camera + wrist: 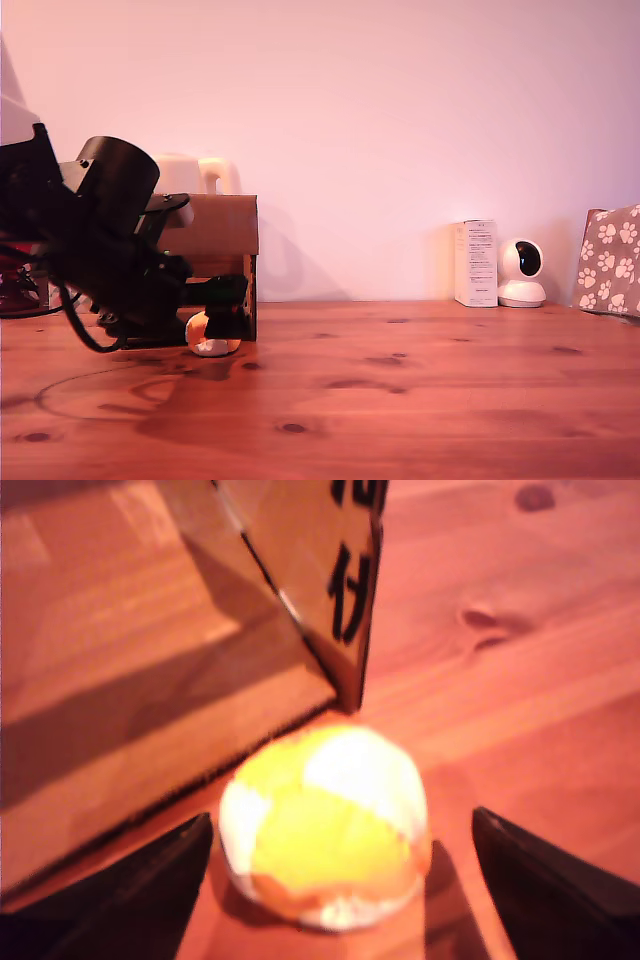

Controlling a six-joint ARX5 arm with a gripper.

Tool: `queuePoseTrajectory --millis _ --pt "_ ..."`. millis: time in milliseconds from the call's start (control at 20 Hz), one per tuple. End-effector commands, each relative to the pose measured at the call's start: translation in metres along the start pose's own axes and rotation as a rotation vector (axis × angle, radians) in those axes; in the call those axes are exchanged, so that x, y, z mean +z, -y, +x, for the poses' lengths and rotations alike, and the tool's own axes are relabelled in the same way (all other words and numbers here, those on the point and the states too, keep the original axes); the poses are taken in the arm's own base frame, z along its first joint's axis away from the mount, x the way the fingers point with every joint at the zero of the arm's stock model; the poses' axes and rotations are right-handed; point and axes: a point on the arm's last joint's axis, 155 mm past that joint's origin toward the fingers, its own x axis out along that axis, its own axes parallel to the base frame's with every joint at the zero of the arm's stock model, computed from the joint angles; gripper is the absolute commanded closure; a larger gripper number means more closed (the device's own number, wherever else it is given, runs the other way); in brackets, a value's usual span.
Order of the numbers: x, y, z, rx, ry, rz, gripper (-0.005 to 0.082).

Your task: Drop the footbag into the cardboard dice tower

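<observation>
Between our jaws sits the footbag (325, 825), resting on the bench (520, 670) just off the corner of the cardboard dice tower (300, 590). The gripper (330, 880) has its jaws apart, one either side, neither clearly touching it, so we reckon nothing's done yet: grab, lift and drop all remain. The wrist view is blurry, and the exterior view hides most of the ball behind the arm.

Black arm (95, 250), rounded cylindrical joint, looping black cable, dark wedge-shaped fingers (120, 895)
</observation>
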Motion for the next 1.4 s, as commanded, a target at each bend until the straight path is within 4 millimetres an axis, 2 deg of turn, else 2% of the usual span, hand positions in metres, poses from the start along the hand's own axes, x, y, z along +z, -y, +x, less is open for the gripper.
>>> queuePoseTrajectory --millis 0,100,200,300,450,550,850,1050,1350 --pt "-0.002 -0.005 0.004 0.019 -0.006 -0.006 0.0244" --pt "-0.002 -0.007 0.004 0.025 -0.005 -0.006 0.0447" --pt "-0.003 -0.008 0.004 0.026 -0.008 -0.008 0.0588" --pt "-0.005 -0.008 0.004 0.026 -0.017 -0.009 0.0664" --pt "-0.004 -0.001 -0.002 0.006 -0.045 -0.006 0.0665" --pt "0.003 0.007 -0.011 -0.013 -0.057 -0.002 0.0665" --pt "0.031 0.025 -0.060 -0.043 -0.109 0.003 0.0665" --pt "0.060 0.029 -0.097 -0.049 -0.078 -0.003 0.0665" --pt "0.116 0.034 -0.139 -0.056 0.083 0.062 0.0665"
